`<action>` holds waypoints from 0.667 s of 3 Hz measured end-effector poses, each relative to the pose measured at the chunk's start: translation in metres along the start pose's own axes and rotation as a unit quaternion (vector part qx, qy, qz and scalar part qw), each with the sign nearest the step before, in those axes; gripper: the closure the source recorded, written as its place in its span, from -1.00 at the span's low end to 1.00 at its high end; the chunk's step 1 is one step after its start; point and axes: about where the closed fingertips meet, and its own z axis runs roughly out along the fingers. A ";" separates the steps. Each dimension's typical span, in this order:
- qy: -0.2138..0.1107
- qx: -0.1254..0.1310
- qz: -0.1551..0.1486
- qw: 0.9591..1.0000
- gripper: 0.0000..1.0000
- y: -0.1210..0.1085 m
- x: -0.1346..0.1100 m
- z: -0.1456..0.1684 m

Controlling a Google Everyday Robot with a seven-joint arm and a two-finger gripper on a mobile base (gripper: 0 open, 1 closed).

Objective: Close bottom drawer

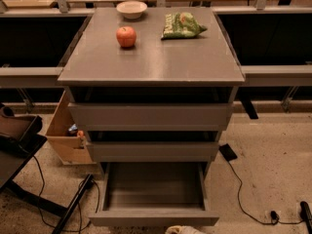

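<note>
The bottom drawer (154, 217) of the grey cabinet is pulled out. Its shallow grey tray (155, 184) is empty and its flat front panel faces me near the bottom of the view. The middle drawer (152, 151) and the top drawer (150, 117) above it stand slightly out. A pale rounded shape that looks like the tip of my gripper (184, 229) shows at the bottom edge, just in front of the bottom drawer's front panel, right of its middle. Most of the gripper is out of view.
On the cabinet top (151, 57) lie a red apple (126, 36), a white bowl (131, 9) and a green snack bag (181, 25). A cardboard box (66, 135) stands at the left. A black chair (19, 145) is at the far left. Cables (243, 204) lie on the floor.
</note>
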 end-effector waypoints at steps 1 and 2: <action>-0.010 -0.005 -0.017 1.000 1.00 -0.039 -0.011 0.019; -0.011 -0.005 -0.017 1.000 1.00 -0.039 -0.011 0.019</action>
